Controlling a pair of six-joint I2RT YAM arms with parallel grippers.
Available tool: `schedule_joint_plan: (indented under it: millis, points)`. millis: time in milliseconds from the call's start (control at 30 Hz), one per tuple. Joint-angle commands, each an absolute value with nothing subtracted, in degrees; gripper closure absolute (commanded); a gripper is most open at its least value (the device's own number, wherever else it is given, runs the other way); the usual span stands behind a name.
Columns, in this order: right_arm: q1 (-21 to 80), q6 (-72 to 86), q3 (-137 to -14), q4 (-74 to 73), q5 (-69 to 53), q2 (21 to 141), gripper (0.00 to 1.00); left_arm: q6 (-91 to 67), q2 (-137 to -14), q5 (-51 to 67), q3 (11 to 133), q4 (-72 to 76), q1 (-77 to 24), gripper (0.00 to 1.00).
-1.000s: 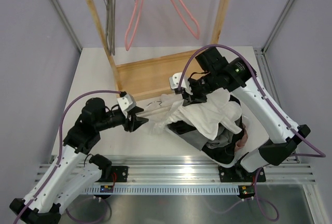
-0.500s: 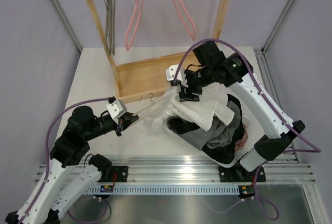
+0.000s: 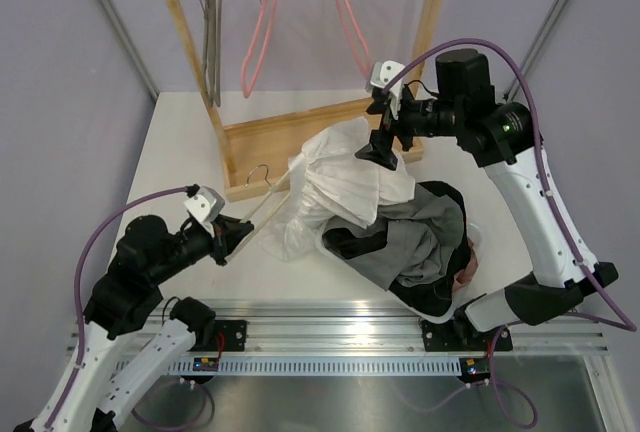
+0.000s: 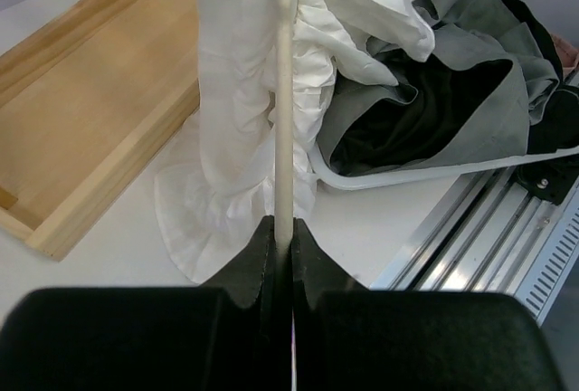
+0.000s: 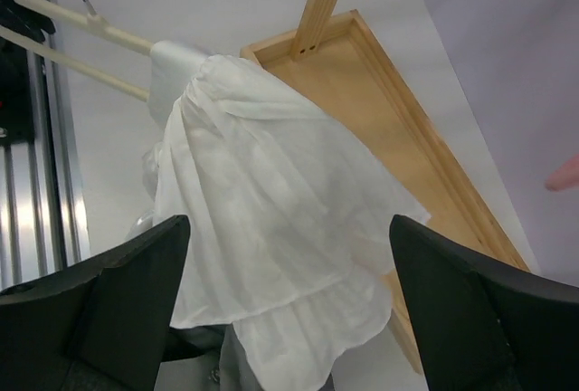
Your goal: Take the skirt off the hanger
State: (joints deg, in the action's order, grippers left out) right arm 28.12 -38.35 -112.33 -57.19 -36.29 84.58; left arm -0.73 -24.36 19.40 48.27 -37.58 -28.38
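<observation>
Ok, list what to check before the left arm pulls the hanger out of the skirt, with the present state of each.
1. Hold on the hanger: ok, the left gripper is shut on its bar.
2. No grip on the skirt: ok, the right gripper hangs open above it, holding nothing.
3. Skirt off the hanger: not ok, the bars run inside its waist.
4. Whether anything fastens the skirt to the hanger: cannot tell, the cloth hides it.
5. Skirt lying free: not ok, one side drapes over the grey and black clothes.
</observation>
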Motion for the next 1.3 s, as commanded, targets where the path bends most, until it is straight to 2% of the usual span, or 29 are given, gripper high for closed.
schedule_joint_plan:
  millis: [0, 67, 200, 400, 467, 500, 600, 633, 700, 733, 867, 1133, 1267]
  points:
    - [27.60, -26.82, -108.56, -47.74, -42.00, 82.36, 0.01, -7.20, -21.98, 16.53, 49.22, -32.17, -28.12, 1.00]
    - [28.12, -22.25, -102.77, -42.73, -45.70, 82.79, 0.01, -8.78, -19.78, 17.13, 47.99, -30.33, -28.12, 1.00]
    - [35.67, -19.26, -94.24, -33.52, -31.17, 84.11, 0.01, -13.70, -17.40, 18.54, 46.76, -27.78, -28.12, 1.00]
    - [41.13, -20.56, -94.39, -29.45, -24.79, 86.04, 0.01, -17.66, -17.23, 19.60, 45.79, -26.72, -28.12, 1.00]
    - [41.31, -20.66, -94.74, -28.39, -23.55, 86.92, 0.06, -18.36, -17.49, 20.04, 45.53, -26.54, -28.12, 1.00]
    - [41.31, -20.57, -94.92, -28.39, -24.86, 87.36, 0.21, -18.54, -17.58, 20.04, 45.44, -26.37, -28.12, 1.00]
    - [41.31, -20.30, -94.92, -29.52, -28.20, 87.63, 0.56, -18.98, -17.67, 19.69, 45.18, -26.54, -28.12, 1.00]
    - [41.22, -20.30, -94.92, -29.71, -28.21, 87.63, 0.80, -18.98, -17.58, 19.08, 45.26, -26.72, -28.12, 1.00]
    - [41.31, -21.00, -95.10, -30.58, -27.25, 87.28, 0.97, -18.81, -17.75, 18.55, 45.35, -27.50, -28.04, 1.00]
    - [41.31, -21.61, -95.27, -30.85, -26.46, 86.75, 1.00, -18.72, -17.75, 18.20, 45.53, -27.86, -28.04, 1.00]
    - [39.82, -21.45, -97.90, -31.73, -23.03, 85.61, 1.00, -18.19, -18.63, 16.17, 46.67, -32.07, -28.12, 1.00]
    - [29.63, -6.60, -104.85, -25.41, -12.84, 86.13, 1.00, -20.39, -18.46, 18.28, 47.11, -38.40, -28.12, 1.00]
    - [29.09, -4.66, -104.15, -24.34, -9.94, 86.22, 1.00, -20.83, -17.32, 19.16, 47.20, -41.65, -28.12, 1.00]
